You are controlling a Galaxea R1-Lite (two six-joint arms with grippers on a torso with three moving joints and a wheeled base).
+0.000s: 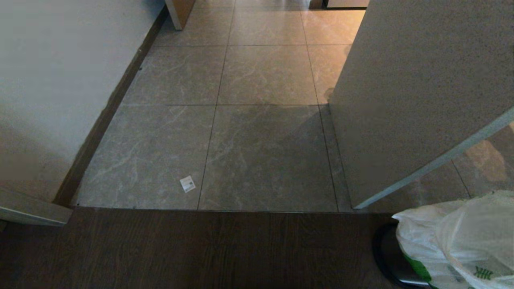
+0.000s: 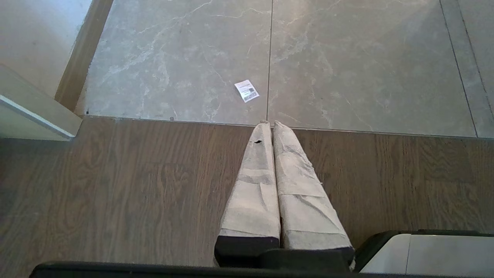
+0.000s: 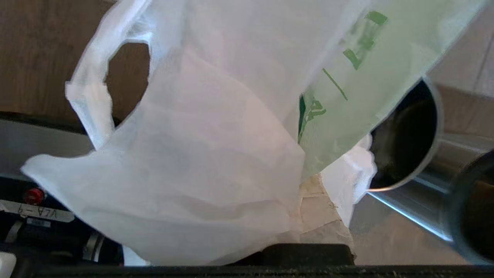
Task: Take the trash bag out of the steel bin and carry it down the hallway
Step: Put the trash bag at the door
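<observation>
The trash bag (image 1: 457, 237), thin white plastic with green print, hangs at the lower right just above the steel bin (image 1: 391, 257), whose dark rim shows beside it. In the right wrist view the trash bag (image 3: 200, 154) drapes over my right gripper (image 3: 305, 181), which is shut on the plastic. Only one taped finger (image 3: 324, 210) shows under it, and one handle loop hangs free. The steel bin (image 3: 420, 197) stands just past the bag with its dark mouth uncovered. The hallway (image 1: 265, 152) of beige tiles runs ahead. My left gripper (image 2: 270, 124) is shut and empty above the wooden floor.
A dark wooden floor (image 1: 180, 249) meets the tiles at a threshold. A cream wall with dark skirting (image 1: 48, 80) bounds the left and a pale wall corner (image 1: 421, 80) juts in on the right. A small paper scrap (image 1: 187, 184) lies on the tiles.
</observation>
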